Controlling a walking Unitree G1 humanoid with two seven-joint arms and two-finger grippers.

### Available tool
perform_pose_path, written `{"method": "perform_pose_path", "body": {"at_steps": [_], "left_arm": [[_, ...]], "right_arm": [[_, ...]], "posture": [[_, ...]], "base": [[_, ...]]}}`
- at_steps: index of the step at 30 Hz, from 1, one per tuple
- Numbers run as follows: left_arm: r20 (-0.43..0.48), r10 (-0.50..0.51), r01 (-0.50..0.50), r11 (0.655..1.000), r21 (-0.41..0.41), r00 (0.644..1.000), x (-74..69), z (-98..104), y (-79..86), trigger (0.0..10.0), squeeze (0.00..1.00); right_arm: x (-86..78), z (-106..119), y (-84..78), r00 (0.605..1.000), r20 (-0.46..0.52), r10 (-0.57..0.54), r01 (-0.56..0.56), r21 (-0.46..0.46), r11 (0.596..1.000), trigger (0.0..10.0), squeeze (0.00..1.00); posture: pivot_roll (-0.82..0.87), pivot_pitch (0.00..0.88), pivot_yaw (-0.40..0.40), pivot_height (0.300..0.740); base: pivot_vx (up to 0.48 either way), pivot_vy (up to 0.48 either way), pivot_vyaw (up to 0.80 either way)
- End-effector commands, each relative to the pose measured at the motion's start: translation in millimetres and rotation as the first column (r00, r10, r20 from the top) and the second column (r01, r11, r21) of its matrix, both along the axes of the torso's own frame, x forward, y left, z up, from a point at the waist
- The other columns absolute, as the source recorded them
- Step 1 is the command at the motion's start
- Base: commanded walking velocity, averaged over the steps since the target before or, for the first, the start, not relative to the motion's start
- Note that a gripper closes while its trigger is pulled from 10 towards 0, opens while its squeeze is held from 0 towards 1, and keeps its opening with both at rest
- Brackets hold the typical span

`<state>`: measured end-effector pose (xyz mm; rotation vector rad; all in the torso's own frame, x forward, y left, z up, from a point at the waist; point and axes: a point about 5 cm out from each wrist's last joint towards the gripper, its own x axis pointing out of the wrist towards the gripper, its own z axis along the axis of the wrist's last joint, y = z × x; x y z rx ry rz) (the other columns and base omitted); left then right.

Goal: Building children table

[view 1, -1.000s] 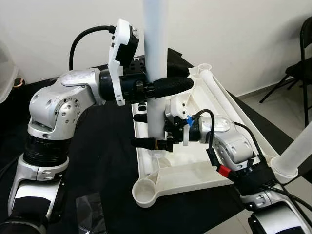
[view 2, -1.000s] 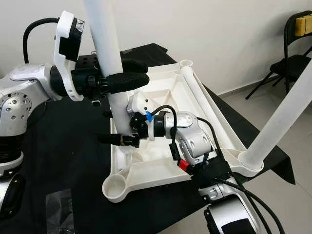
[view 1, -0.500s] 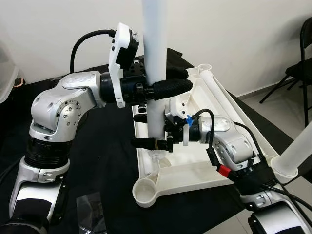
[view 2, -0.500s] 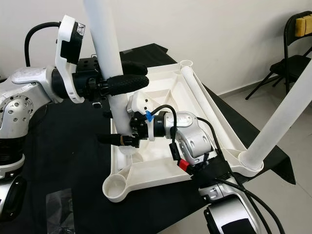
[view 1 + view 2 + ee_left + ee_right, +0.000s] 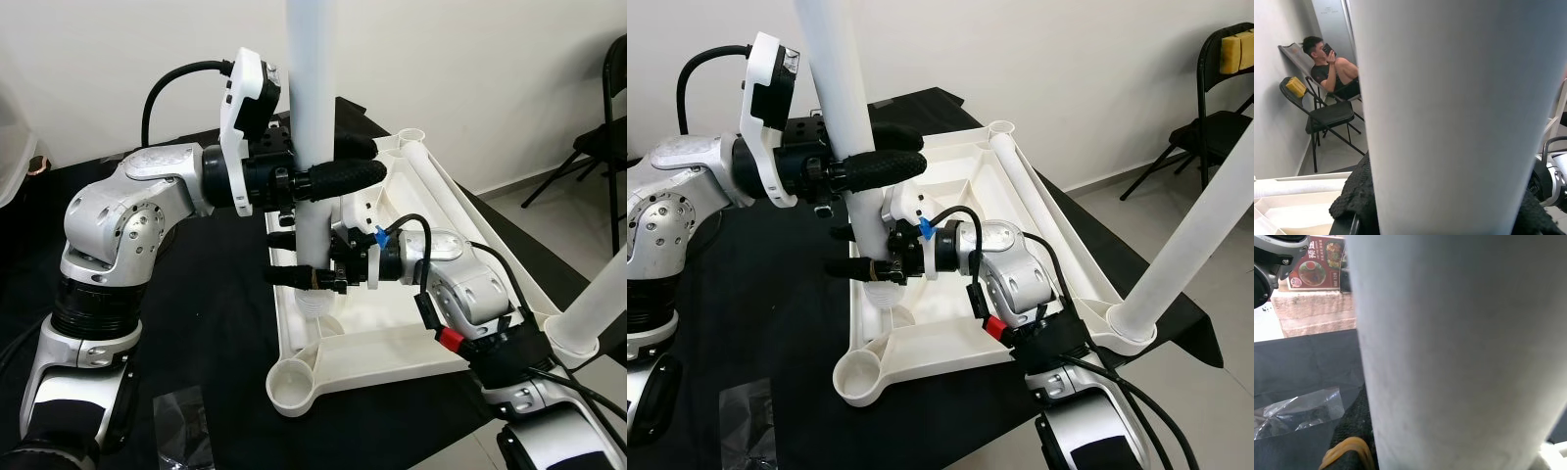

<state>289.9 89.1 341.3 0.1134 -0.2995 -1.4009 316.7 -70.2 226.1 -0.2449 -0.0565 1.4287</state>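
I have the white table leg (image 5: 312,147) upright, left claw (image 5: 338,162) clamped on it high up and right claw (image 5: 299,259) clamped low; its threaded end hangs just above the upturned white table panel (image 5: 392,343). My worry: if the two grips pull off-axis, the leg could tilt and cross-thread or miss its socket. The panel lies on a black-covered tabletop (image 5: 216,313); a folding chair (image 5: 1215,108) stands at 2 o'clock by the white wall, and a fitted leg (image 5: 1185,245) rises at 4 o'clock
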Motion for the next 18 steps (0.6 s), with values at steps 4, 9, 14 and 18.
{"method": "perform_pose_path", "body": {"at_steps": [4, 9, 14, 18], "left_arm": [[0.008, -0.142, 0.142, 0.990, 0.013, 0.990, -13.1, -4.5, -25.9, 0.0, 0.00], [0.013, -0.139, 0.139, 0.990, 0.014, 0.990, -12.4, -4.6, -26.0, 0.0, 0.00], [0.013, -0.130, 0.130, 0.992, 0.007, 0.991, -10.6, -4.3, -25.7, 10.0, 1.00], [0.007, -0.118, 0.118, 0.993, -0.019, 0.993, -8.8, -0.7, -22.7, 10.0, 1.00]], "right_arm": [[-10.9, 9.4, 28.4, 0.993, 0.049, 0.106, -0.105, -0.020, 0.994, 0.0, 0.00], [-10.9, 8.7, 28.8, 0.994, 0.049, 0.103, -0.102, -0.020, 0.995, 0.0, 0.00], [-10.9, 8.0, 29.2, 0.994, 0.049, 0.097, -0.096, -0.018, 0.995, 0.0, 0.00], [-9.6, 7.4, 28.8, 0.996, 0.050, 0.071, -0.071, -0.006, 0.997, 0.0, 0.00]], "posture": [[-0.03, 0.078, 0.035, 0.740], [-0.03, 0.079, 0.036, 0.740], [-0.03, 0.078, 0.036, 0.740], [-0.04, 0.078, 0.037, 0.740]], "base": [[0.000, 0.000, 0.00], [0.000, 0.000, 0.00], [0.000, 0.000, 0.00], [0.000, 0.000, 0.00]]}}
